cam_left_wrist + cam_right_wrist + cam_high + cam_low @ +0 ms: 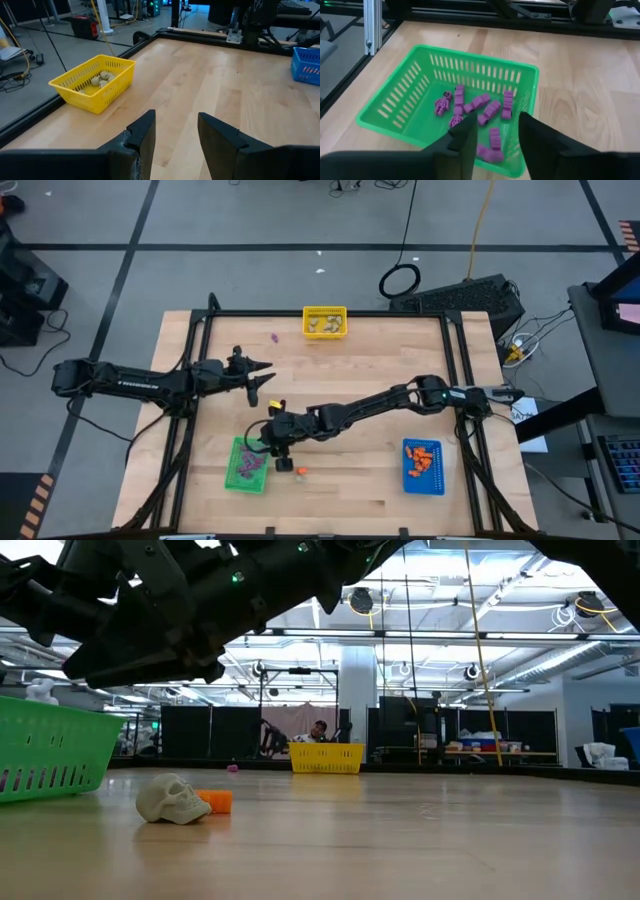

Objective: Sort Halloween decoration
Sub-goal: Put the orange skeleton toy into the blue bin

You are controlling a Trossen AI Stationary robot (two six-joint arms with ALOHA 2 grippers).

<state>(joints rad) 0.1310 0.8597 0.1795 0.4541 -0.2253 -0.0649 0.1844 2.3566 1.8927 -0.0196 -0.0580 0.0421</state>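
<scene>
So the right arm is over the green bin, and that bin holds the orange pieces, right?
Not quite. The right gripper is over the green bin, but it holds purple pieces, as the right wrist view shows. The orange pieces lie in the blue bin, seen in the high view.

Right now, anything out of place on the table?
Yes. A pale skull and an orange piece lie loose on the wood beside the green bin, and a purple trinket sits unsorted near the yellow bin.

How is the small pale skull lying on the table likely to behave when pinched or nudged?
The skull looks like rigid moulded plastic, so probably stiff and light. Its rounded cranium may slip between fingers or rock when nudged, possibly bumping the orange trinket beside it.
</scene>
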